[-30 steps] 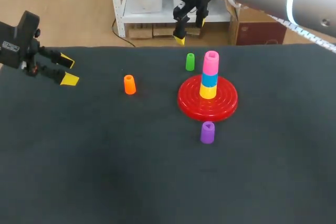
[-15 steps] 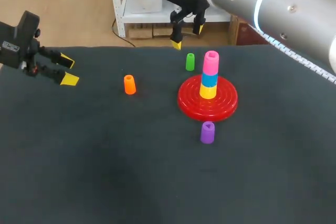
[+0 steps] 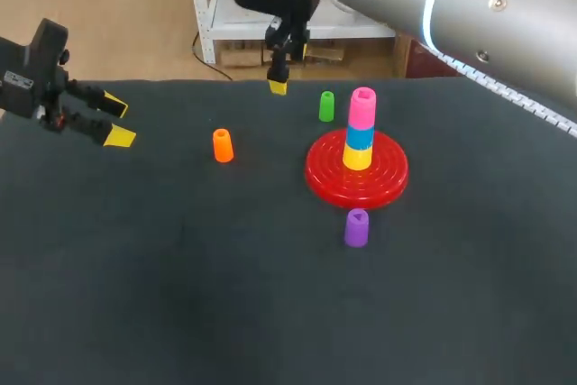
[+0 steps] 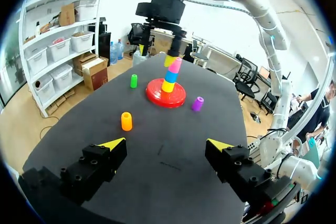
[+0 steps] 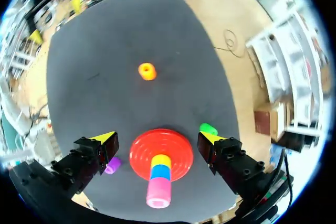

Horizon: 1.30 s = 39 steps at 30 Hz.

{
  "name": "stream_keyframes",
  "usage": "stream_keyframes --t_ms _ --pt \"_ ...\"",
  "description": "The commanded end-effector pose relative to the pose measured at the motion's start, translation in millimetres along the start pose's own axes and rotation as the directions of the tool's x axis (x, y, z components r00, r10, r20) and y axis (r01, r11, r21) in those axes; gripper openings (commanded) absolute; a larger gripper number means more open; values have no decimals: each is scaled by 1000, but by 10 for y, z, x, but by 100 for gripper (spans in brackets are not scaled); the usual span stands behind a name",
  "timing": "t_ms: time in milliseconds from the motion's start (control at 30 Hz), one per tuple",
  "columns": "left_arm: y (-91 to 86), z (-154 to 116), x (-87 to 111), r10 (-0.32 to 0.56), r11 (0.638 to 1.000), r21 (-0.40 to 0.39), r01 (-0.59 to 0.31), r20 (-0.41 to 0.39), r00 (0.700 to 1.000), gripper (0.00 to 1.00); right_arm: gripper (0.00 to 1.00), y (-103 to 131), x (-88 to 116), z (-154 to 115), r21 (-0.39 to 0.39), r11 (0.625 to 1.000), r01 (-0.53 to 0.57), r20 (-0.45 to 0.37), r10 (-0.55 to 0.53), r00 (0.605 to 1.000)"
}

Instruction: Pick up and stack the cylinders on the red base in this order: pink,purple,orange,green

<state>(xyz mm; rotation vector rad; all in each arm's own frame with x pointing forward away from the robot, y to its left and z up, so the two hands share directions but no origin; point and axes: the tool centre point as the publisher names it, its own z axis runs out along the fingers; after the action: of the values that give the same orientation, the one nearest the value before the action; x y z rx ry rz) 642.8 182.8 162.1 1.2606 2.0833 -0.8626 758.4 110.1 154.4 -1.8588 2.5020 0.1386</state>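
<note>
Right gripper (image 3: pixel 279 80) moved left along far edge | left gripper (image 3: pixel 117 121) unmoved

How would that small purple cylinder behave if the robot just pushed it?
The purple cylinder stands upright and is taller than wide, so it would probably tip, then roll, being round. Its hollow top suggests light, stiff plastic.

head view: fixed, high and behind the robot, facing down and forward over the whole counter (image 3: pixel 180 313) from well back. left wrist view: by the counter's left end, facing slantwise down across it past its own left hand (image 4: pixel 165 143), well apart from the red base (image 4: pixel 166 94). right wrist view: high over the far edge, facing steeply down past the right hand (image 5: pixel 157 137), nearer the red base; all three share that base and the counter around it.
</note>
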Motion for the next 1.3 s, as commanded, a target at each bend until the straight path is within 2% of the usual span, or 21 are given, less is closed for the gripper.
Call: stream_keyframes --t_ms 33,300,433,533,700,833,933,1300 --pt "2 1 12 2 1000 0 -2 3 1000 100 100 622 258 -8 84 994 71 47 -75 996" --pt "2 1 12 2 1000 0 -2 3 1000 100 100 1321 653 10 146 974 174 5 -177 984" --pt "2 1 12 2 1000 0 -2 3 1000 100 100 1545 821 132 184 967 178 -5 -180 984" --pt "2 1 12 2 1000 0 -2 3 1000 100 100 1632 927 249 212 968 132 18 -139 990" --pt "2 1 12 2 1000 0 -2 3 1000 100 100 1616 1082 462 257 966 28 34 -38 999" --pt "2 1 12 2 1000 0 -2 3 1000 100 100 1478 1085 477 292 956 -17 45 4 999" --pt "2 1 12 2 1000 0 -2 3 1000 100 100 1366 1004 428 311 950 -8 66 -13 998" --pt "2 1 12 2 1000 0 -2 3 1000 100 100 1366 1004 428 311 950 -8 66 -13 998"
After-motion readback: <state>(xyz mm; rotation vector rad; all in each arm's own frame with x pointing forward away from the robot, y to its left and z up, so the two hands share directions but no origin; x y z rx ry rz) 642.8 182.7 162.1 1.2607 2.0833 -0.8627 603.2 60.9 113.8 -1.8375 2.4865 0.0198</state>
